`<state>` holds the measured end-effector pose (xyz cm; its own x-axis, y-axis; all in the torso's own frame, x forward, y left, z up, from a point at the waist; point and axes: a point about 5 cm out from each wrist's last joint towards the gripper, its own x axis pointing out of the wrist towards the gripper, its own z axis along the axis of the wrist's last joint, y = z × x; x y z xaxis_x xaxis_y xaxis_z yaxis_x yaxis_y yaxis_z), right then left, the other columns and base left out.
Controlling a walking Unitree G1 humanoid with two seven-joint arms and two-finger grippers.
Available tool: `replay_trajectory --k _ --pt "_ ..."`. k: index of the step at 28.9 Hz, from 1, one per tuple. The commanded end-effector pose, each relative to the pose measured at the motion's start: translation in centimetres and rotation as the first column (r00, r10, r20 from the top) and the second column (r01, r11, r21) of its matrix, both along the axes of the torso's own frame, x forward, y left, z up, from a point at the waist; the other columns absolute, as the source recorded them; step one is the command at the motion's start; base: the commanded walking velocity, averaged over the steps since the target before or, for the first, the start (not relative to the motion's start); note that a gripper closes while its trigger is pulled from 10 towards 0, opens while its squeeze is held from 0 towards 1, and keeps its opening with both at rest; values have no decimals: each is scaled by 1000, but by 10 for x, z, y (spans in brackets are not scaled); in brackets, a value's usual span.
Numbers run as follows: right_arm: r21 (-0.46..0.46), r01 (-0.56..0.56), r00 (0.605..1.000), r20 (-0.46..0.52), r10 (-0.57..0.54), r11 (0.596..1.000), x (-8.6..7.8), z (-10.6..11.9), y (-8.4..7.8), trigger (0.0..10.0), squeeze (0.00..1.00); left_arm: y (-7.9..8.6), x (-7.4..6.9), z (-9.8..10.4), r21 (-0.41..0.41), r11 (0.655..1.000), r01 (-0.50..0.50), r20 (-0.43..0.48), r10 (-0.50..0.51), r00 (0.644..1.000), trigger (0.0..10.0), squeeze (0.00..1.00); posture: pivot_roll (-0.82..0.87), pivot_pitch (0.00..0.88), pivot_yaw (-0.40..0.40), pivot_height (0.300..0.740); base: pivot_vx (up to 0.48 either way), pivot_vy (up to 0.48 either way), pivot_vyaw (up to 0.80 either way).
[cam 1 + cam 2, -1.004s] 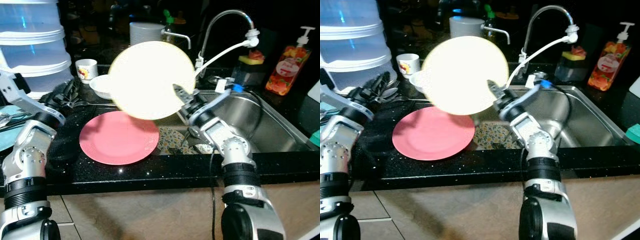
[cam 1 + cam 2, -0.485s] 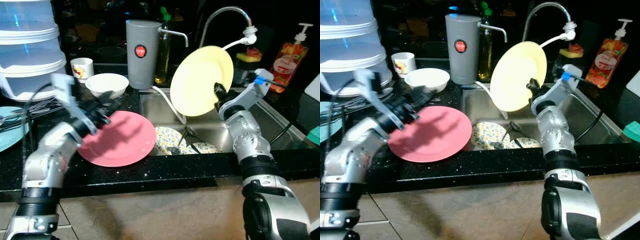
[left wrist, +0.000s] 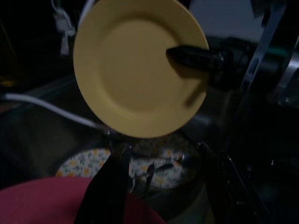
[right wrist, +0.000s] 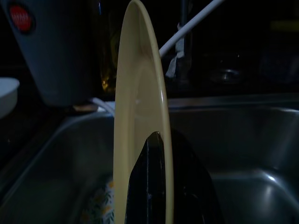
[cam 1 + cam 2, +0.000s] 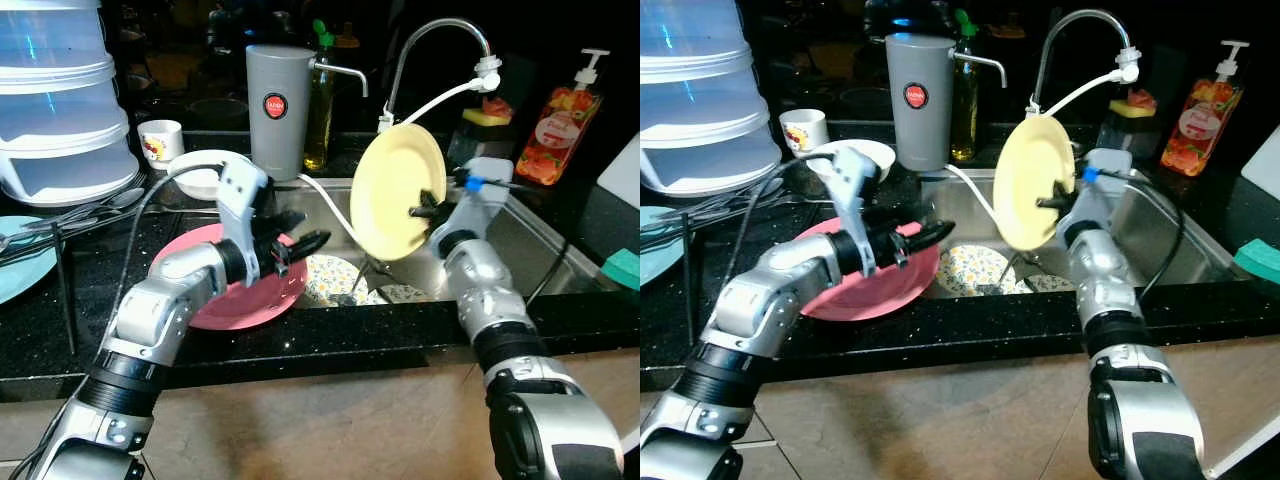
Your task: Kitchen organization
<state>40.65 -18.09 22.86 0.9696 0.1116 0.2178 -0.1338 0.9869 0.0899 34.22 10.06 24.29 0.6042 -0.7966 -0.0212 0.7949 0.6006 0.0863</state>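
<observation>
Black counter (image 5: 300, 345) runs along the front, with a steel sink (image 5: 560, 262) set in it. Nearest, the left gripper (image 5: 300, 246) reaches over the pink plate (image 5: 235, 303), its fingers apart and empty. Patterned plates (image 5: 335, 278) lie in the sink. Above them the right gripper (image 5: 423, 208) is clamped on the yellow plate (image 5: 395, 190), held upright on its edge. Behind stand a grey jug (image 5: 275, 110) and the tap (image 5: 432, 45).

Two chunky silver arms with black ribbed bands at the joints. Long black fingers on left gripper (image 5: 300, 243) and right gripper (image 5: 424, 209). Black cables looping off both wrists, small blue connector on right.
</observation>
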Motion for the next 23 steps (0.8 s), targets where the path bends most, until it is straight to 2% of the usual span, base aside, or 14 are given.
replay_trajectory --k 1,4,5,6,7,8,11,13,14,15,16,20,21,23 --pt "-19 -24 1000 -2 24 1000 1 -1 5 0 0 2 2 -3 58 998 -20 -9 21 1000 10000 0 68 13 -49 740 0 0 0" --pt "-25 -38 999 -16 38 999 1 -3 7 0 0 1 2 -3 65 998 -18 -8 18 1000 10000 0 68 13 -49 740 0 0 0" --pt "-33 -50 998 -28 49 998 1 -5 9 1686 0 1 3 -2 66 998 -17 -9 17 1000 10000 0 68 17 -48 740 0 0 0" --pt "-47 -62 997 -46 60 997 2 -7 12 4706 0 0 3 -1 67 998 -13 -11 14 1000 10000 0 68 17 -48 740 0 0 0" --pt "-47 -62 997 -46 60 997 2 -7 12 4706 0 0 3 -1 67 998 -13 -11 14 1000 10000 0 68 17 -48 740 0 0 0" --pt "-61 -76 995 -62 72 995 2 -10 14 9804 0 -1 4 -1 70 997 -11 -13 12 1000 10000 0 68 17 -48 740 0 0 0" --pt "-84 -99 991 -95 91 992 2 -14 17 10000 0 -1 5 -2 85 996 -8 -22 10 1000 10000 0 68 21 -49 740 0 0 0" --pt "-96 -119 987 -116 108 988 2 -18 19 10000 51 -1 5 -3 97 995 -9 -28 12 1000 10000 0 68 21 -49 740 0 0 0" --pt "-98 -125 986 -122 113 987 2 -19 19 10000 878 -1 5 -3 100 995 -11 -30 14 999 10000 0 69 24 -52 740 0 0 0" --pt "-98 -125 986 -122 113 987 2 -19 19 10000 878 -1 5 -3 100 995 -11 -30 14 999 10000 0 69 24 -52 740 0 0 0" --pt "-102 -126 986 -125 113 987 2 -19 20 10000 1000 0 5 -3 100 995 -19 -33 22 999 10000 0 70 24 -52 740 0 0 0" --pt "-106 -112 987 -124 98 988 2 -19 19 10000 1000 1 6 -3 98 995 -31 -32 34 999 10000 0 71 24 -52 740 0 0 0" --pt "-102 -102 989 -120 89 990 3 -18 19 10000 0 3 8 -1 88 995 -54 -29 57 998 10000 0 71 24 -52 740 0 0 0" --pt "-87 -92 991 -110 82 992 3 -16 18 10000 0 9 11 3 66 992 -109 -16 111 994 10000 0 72 24 -50 740 0 0 0"
